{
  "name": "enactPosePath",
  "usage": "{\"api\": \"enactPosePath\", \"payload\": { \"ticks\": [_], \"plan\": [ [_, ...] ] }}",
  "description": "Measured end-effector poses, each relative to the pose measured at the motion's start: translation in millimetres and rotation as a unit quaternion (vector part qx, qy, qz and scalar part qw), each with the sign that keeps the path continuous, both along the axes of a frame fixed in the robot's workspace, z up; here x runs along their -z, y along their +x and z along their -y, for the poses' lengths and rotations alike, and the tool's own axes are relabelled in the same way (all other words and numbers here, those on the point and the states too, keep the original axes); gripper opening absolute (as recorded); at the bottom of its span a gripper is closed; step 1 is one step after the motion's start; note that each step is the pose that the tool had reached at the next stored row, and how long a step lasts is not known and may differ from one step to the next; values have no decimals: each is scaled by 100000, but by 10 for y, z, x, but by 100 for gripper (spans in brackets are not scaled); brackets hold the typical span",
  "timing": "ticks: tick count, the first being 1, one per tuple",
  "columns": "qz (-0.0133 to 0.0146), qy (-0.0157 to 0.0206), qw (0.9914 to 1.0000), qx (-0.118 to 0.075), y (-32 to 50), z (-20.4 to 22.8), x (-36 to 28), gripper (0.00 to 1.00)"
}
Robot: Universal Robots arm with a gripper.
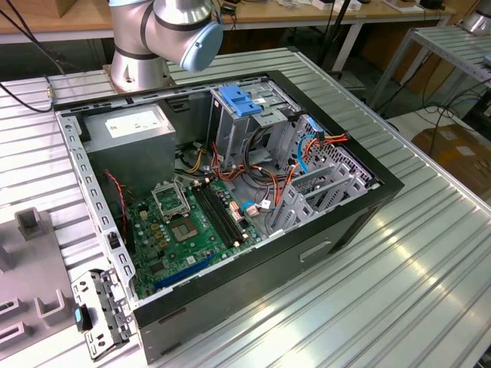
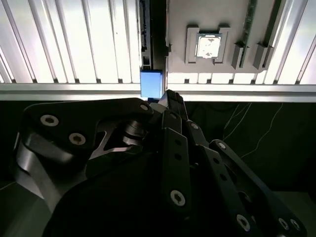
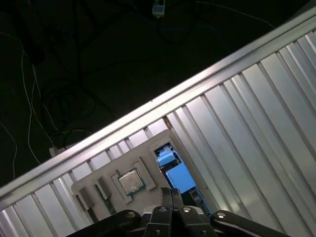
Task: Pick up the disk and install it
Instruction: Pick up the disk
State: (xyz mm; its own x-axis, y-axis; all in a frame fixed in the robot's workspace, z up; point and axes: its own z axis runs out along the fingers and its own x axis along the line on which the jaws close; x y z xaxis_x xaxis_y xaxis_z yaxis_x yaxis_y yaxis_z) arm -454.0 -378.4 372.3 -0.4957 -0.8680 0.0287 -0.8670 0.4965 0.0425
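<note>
Hand [image 3: 171, 193] fingers pressed together, hanging above the surface [image 1: 430, 253] edge. Disk [image 1: 98, 316], in its blue caddy, sits in the recess at the end of the grey tray [image 3: 113, 165] holding a CPU chip [image 3: 130, 181].

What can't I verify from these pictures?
- Disk's blue caddy by the gripper, both wrist views: the gripper covers its near end, so that end is unclear.
- Arm, exterior view: cut off by the top edge beyond its first joints.
- Bay under the blue bracket, exterior view: hidden by the bracket.
</note>
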Motion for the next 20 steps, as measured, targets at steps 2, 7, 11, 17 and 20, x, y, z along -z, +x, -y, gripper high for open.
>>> {"api": "enactPosePath", "payload": {
  "ticks": [2, 7, 11, 17, 20],
  "plan": [
    [21, -1, 100000, -87, 0, 0, 0, 11],
    [23, -2, 100000, -88, 0, 0, 1, 11],
    [372, -3, 99999, -144, 0, -2, 1, 11],
    [1159, 42, 99885, -4662, 0, -6, 2, 11],
    [1167, 79, 99686, -7836, 0, -6, 3, 11]
  ]
}}
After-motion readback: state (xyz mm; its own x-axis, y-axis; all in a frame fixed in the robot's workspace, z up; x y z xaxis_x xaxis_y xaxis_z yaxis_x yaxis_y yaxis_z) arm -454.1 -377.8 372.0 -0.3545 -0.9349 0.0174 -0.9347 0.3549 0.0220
